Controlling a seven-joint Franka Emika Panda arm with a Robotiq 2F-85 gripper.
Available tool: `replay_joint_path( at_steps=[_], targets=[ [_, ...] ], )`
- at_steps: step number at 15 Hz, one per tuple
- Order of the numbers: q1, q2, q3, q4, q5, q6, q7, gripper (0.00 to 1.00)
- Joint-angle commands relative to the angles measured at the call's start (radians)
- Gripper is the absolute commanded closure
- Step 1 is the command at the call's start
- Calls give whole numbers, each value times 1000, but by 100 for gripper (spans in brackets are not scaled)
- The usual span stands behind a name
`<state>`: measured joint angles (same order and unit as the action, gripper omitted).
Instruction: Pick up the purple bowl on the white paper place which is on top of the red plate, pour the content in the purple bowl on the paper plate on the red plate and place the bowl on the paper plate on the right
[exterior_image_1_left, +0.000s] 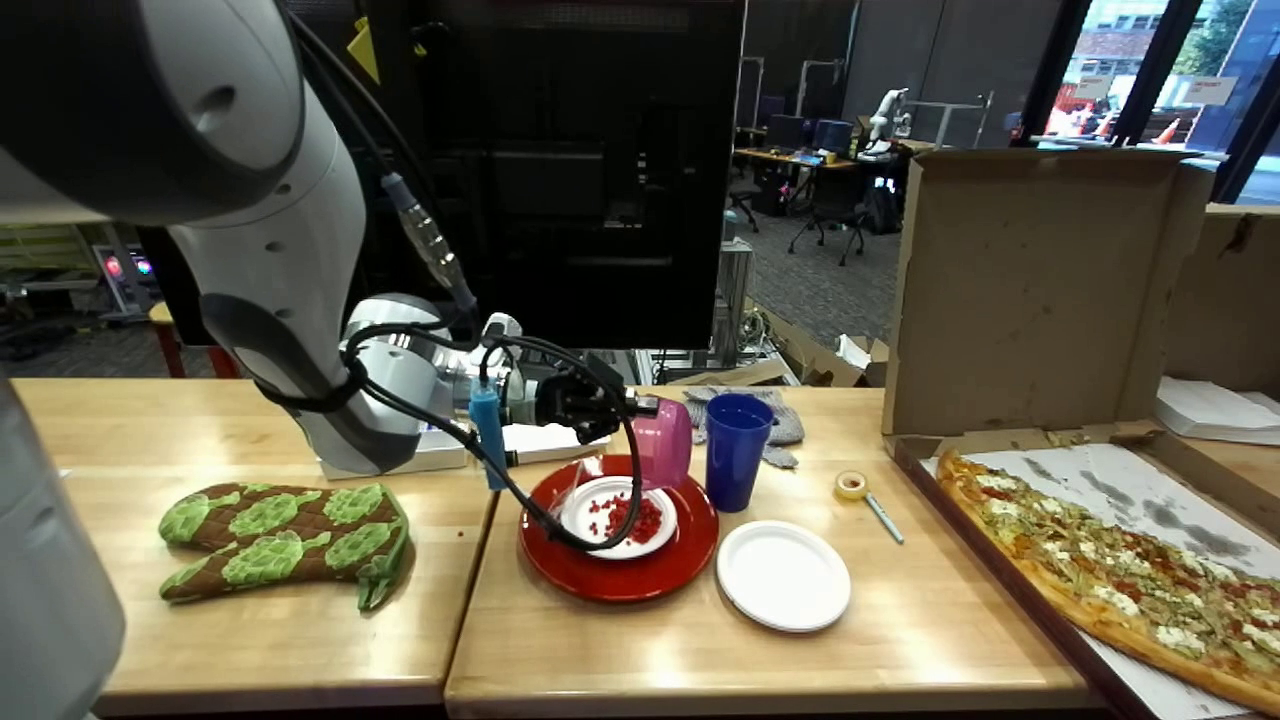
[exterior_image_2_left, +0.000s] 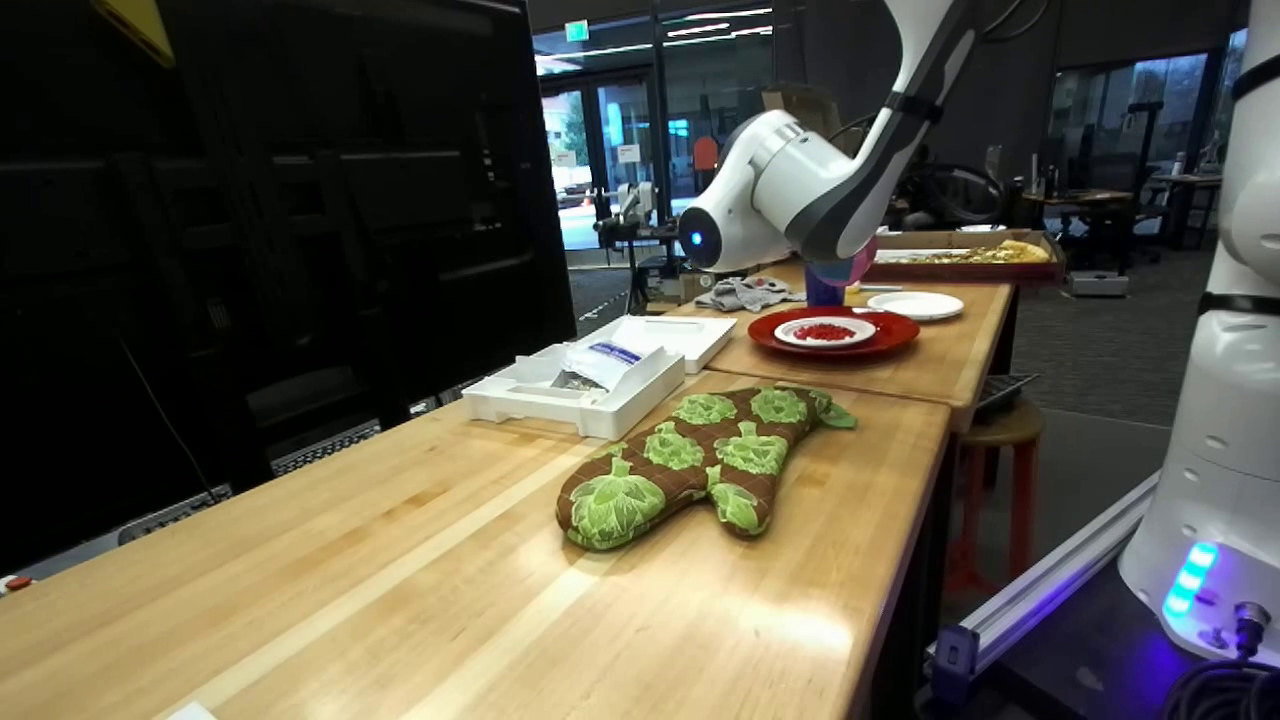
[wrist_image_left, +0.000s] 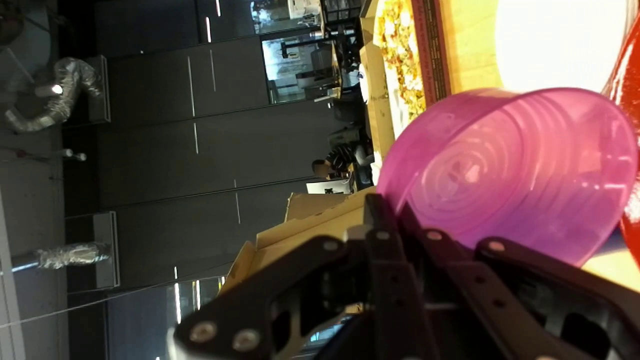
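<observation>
Over the red plate (exterior_image_1_left: 620, 584), pincer (wrist_image_left: 394, 212) pinches the tipped bowl (wrist_image_left: 500, 170) by its rim; pour apparently finished. Next: level it, carry to right-hand paper plate (exterior_image_1_left: 783, 577).

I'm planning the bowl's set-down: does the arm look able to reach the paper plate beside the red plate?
Probably yes: the gripper holds the purple bowl close by, and I see nothing standing between it and that paper plate. The blue cup near the bowl could get brushed, though.

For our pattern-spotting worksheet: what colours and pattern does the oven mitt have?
Leafy green shapes on quilted brown; the oven mitt shows best in an exterior view.
</observation>
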<state>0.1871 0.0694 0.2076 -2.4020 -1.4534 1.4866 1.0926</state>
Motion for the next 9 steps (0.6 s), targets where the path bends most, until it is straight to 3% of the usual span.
replay_joint_path(
  at_steps=[1, 9],
  targets=[
    [22, 22, 11, -2, -38, -78, 33, 98],
    [16, -3, 14, -1, -32, -61, 22, 98]
  ],
)
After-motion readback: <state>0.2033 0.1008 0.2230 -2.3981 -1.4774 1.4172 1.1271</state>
